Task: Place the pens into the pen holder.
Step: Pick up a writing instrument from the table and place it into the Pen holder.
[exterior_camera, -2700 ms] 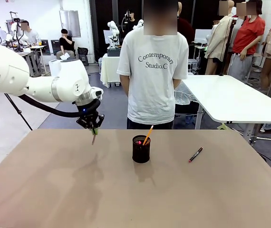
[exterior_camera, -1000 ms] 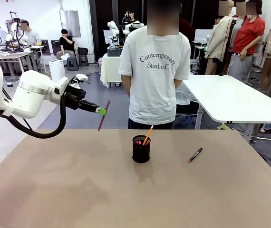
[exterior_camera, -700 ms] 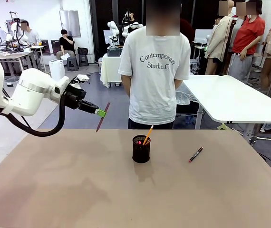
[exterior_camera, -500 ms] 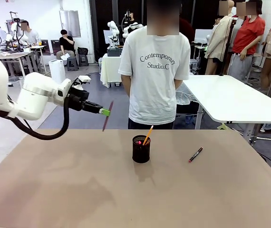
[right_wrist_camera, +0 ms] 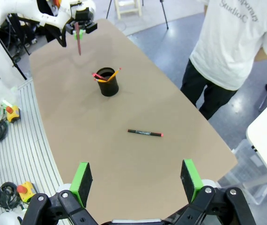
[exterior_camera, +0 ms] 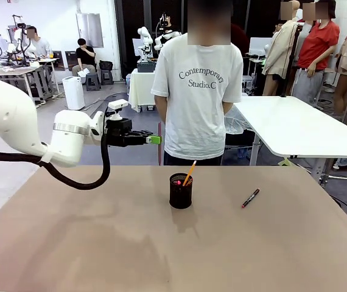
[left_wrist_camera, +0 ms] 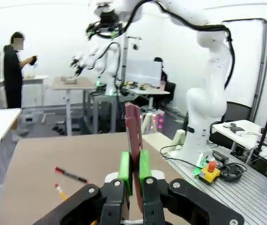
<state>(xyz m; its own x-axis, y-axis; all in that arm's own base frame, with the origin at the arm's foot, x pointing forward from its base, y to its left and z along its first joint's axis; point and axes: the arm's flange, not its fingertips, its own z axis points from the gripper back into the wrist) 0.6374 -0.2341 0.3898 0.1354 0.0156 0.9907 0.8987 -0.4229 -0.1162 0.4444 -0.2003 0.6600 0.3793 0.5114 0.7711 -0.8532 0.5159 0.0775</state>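
Reddish-brown pen [exterior_camera: 159,151] hangs upright left of centre, above and left of the pen holder [exterior_camera: 181,193], not over it yet. Left gripper [exterior_camera: 154,139] is clamped on its middle; right gripper [right_wrist_camera: 137,180] has its jaws wide apart, empty. We flag risks: the slim smooth stick could pivot in the narrow green pads, or its tip could catch the solid rim or the leaning orange pencil [exterior_camera: 189,173] and topple the wire-mesh cup (looks light). Black pen with red ends [exterior_camera: 251,198] lies flat on the matte tan table [exterior_camera: 88,243], right of the cup.

Left wrist view, bottom: reddish-brown pen [left_wrist_camera: 133,129] lower end hidden between pads [left_wrist_camera: 125,168]. Front view, centre: orange pencil [exterior_camera: 189,173] lower half hidden inside pen holder [exterior_camera: 181,196].
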